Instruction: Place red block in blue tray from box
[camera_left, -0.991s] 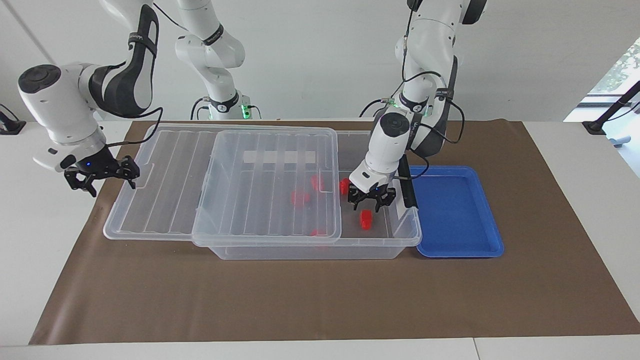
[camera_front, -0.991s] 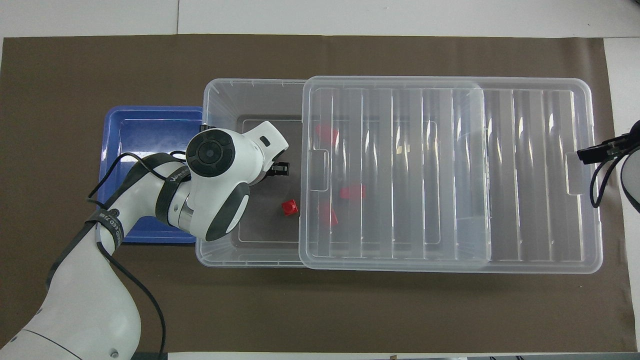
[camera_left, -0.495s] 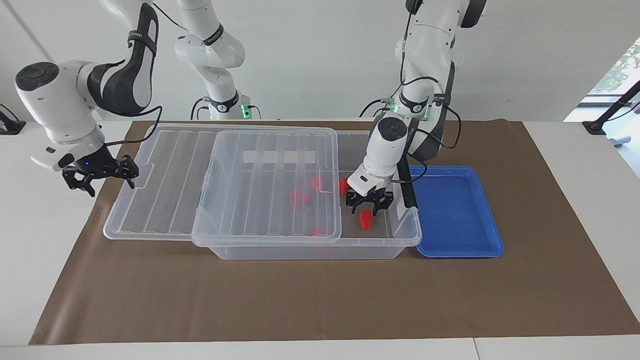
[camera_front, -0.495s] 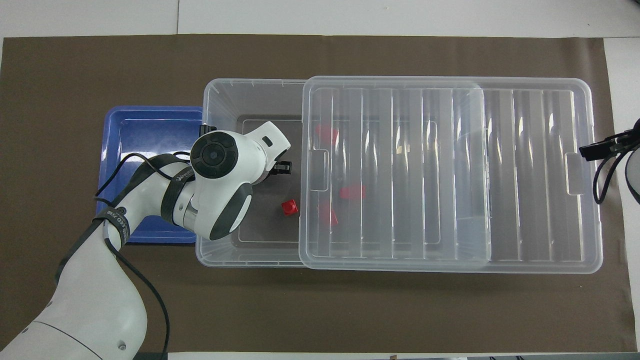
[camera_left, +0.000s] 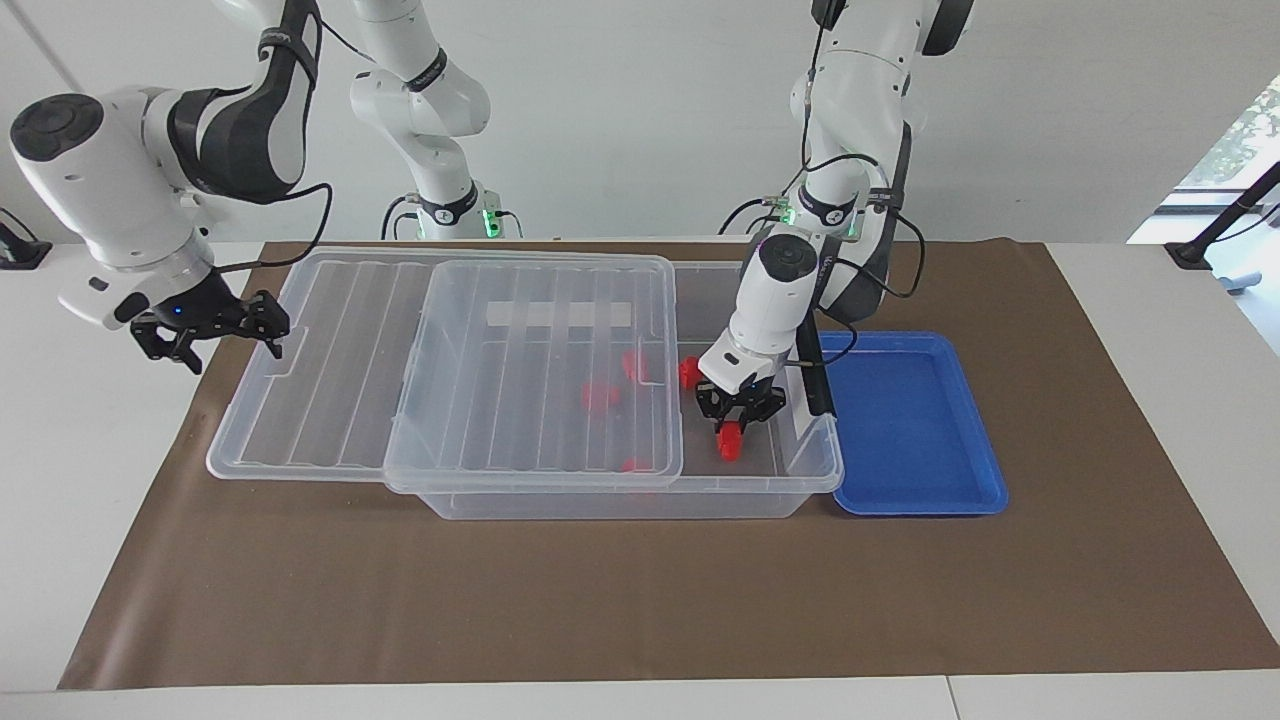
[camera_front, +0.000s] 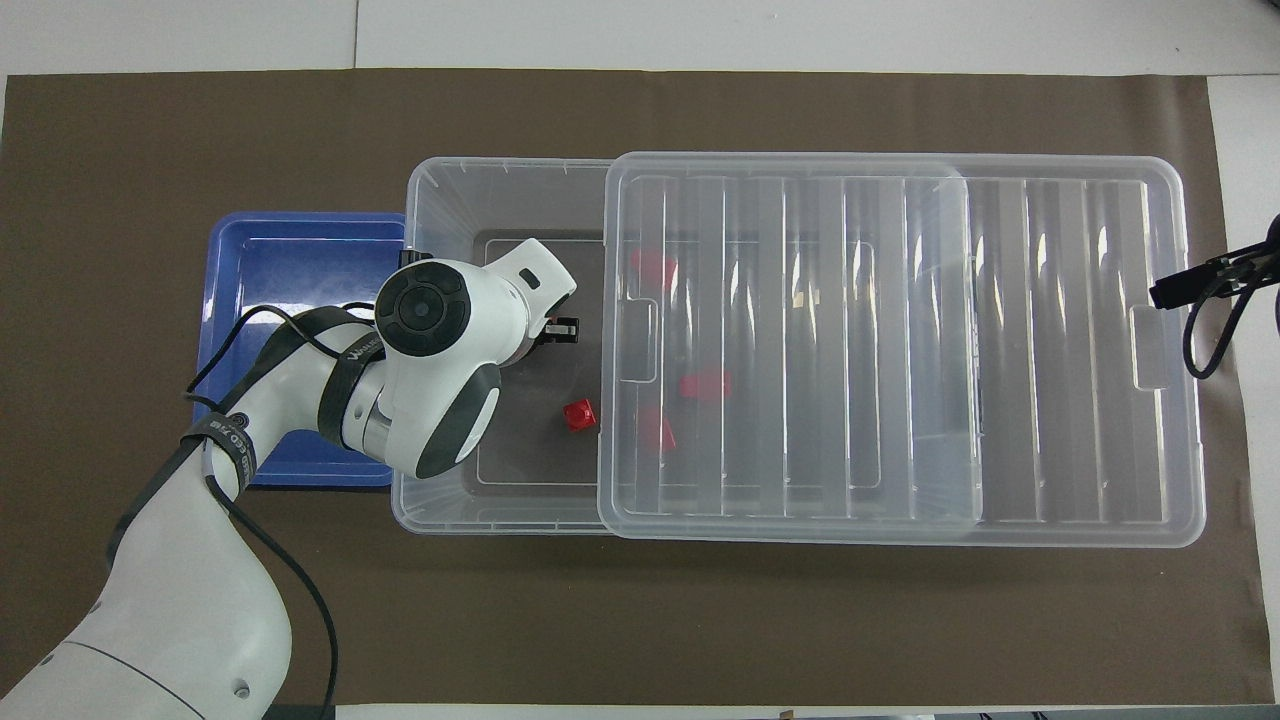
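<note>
The clear box (camera_left: 812, 468) stands mid-table with its ribbed lid (camera_left: 540, 290) slid toward the right arm's end, so the end beside the blue tray (camera_left: 910, 420) is uncovered. My left gripper (camera_left: 738, 422) is down in that uncovered end, closed on a red block (camera_left: 731, 443). In the overhead view the left hand (camera_front: 440, 320) hides this block. A second red block (camera_left: 688, 372) (camera_front: 579, 414) lies uncovered, nearer to the robots. The tray (camera_front: 280, 270) is empty. My right gripper (camera_left: 222, 342) is open and empty, in the air at the lid's outer end.
Three more red blocks lie under the lid (camera_front: 652, 268) (camera_front: 705, 384) (camera_front: 655, 430). A black latch (camera_left: 816, 385) stands on the box's end wall by the tray. Brown paper (camera_left: 600, 590) covers the table.
My left gripper has come down from above the red block until its fingers are around it. My right gripper has risen a little and shifted toward the lid's end.
</note>
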